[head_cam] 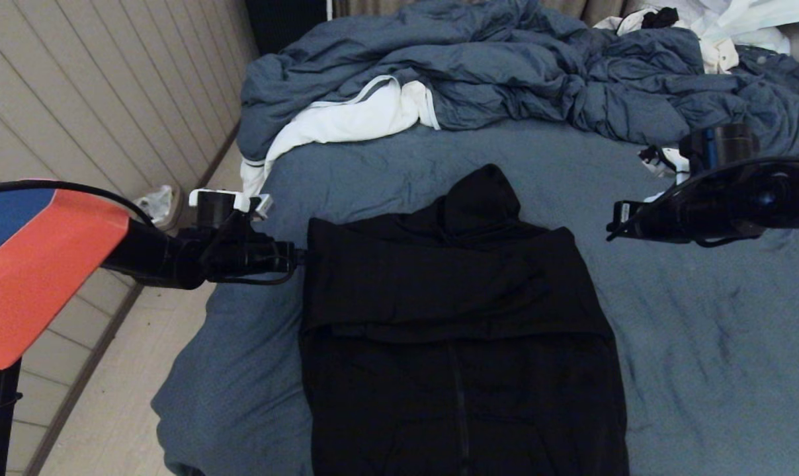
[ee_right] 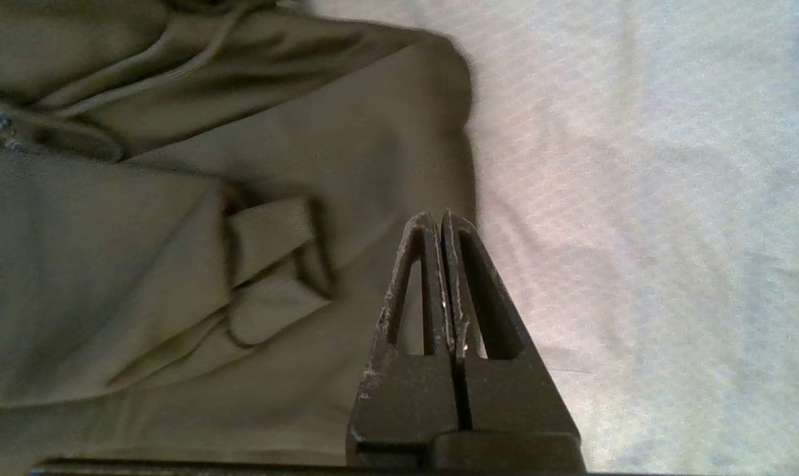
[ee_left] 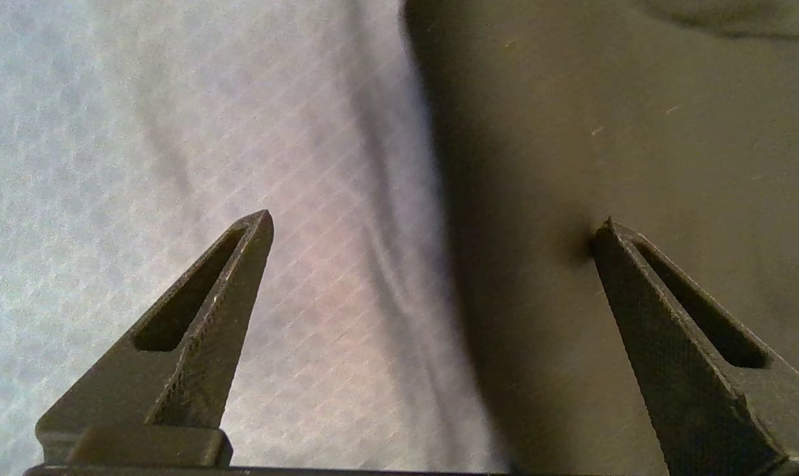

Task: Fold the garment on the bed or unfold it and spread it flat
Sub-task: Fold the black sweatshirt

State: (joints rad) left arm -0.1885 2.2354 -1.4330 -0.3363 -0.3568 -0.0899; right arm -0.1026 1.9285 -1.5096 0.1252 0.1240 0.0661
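Your black zip hoodie [head_cam: 462, 330] lies on the blue-grey sheet of the bed [head_cam: 704, 344], front up, zipper running down the middle, hood pointing at the far end. Both sleeves are folded in across the chest; a ribbed cuff [ee_right: 267, 231] sits on top there, and a drawcord shows near the hood.

Left gripper [ee_left: 432, 225] hovers right at the hoodie's left shoulder edge, jaws spread wide and holding nothing. They straddle that edge: one fingertip [ee_left: 257, 228] is over bare sheet, the other over black fabric. You can't tell from the wrist view whether that second tip touches the cloth.

Right gripper [ee_right: 439, 218] hangs above the sheet just off the hoodie's right shoulder, jaws pressed together with nothing between them. In the right wrist view its tips sit over the garment's right edge.

Behind the hoodie, the rumpled blue-grey duvet [head_cam: 505, 73] with white lining is piled across the far end. White clothing [head_cam: 723, 26] lies at the far right corner.
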